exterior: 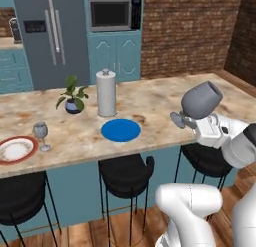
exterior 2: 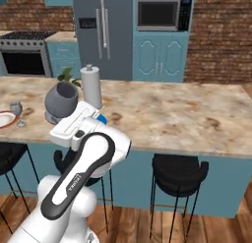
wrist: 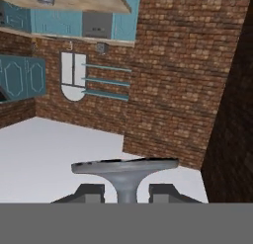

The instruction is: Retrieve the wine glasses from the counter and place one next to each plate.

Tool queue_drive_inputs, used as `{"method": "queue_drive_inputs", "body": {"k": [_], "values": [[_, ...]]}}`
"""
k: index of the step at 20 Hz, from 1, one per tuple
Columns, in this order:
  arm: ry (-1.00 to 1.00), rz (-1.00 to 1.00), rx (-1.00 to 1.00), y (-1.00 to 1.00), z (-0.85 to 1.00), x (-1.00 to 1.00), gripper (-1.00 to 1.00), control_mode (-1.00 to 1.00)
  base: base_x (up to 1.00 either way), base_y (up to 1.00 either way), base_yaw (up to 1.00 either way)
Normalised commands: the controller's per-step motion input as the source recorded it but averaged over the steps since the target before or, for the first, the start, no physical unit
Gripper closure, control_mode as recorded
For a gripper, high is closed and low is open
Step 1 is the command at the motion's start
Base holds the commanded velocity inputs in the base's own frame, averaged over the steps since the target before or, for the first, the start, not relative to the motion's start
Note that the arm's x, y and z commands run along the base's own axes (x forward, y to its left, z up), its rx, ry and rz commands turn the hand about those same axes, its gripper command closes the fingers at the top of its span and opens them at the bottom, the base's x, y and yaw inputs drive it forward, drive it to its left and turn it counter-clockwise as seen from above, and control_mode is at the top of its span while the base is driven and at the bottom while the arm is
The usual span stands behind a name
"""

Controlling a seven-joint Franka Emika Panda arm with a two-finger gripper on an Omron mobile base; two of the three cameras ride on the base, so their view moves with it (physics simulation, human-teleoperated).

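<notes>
- Beige-and-brown mottled stone desk (exterior: 150,98) carries both plates.
- We hold the larger grey wine glass with the dark rounded bowl (exterior: 201,100) tilted, lifted above the desk's near right edge; our jaws (wrist: 126,192) are clenched on its stem.
- Solid bright blue round plate (exterior: 120,130) lies mid-desk, near a white paper-towel roll (exterior: 106,93).
- White plate with red-brown rim (exterior: 16,149) sits far left.
- Small thin-stemmed grey wine glass (exterior: 41,135) stands upright just beside it.
</notes>
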Motion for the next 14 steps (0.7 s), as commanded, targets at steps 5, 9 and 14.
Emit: {"method": "queue_drive_inputs", "body": {"k": [5,9,14], "values": [[0.0,0.0,0.0,0.0,0.0,0.0,1.0,1.0,0.41,-0.2,0.33],[0.0,0.0,0.0,0.0,0.0,0.0,1.0,1.0,0.28,-0.04,0.32],[0.0,0.0,0.0,0.0,0.0,0.0,1.0,1.0,0.43,-0.18,0.31]]}}
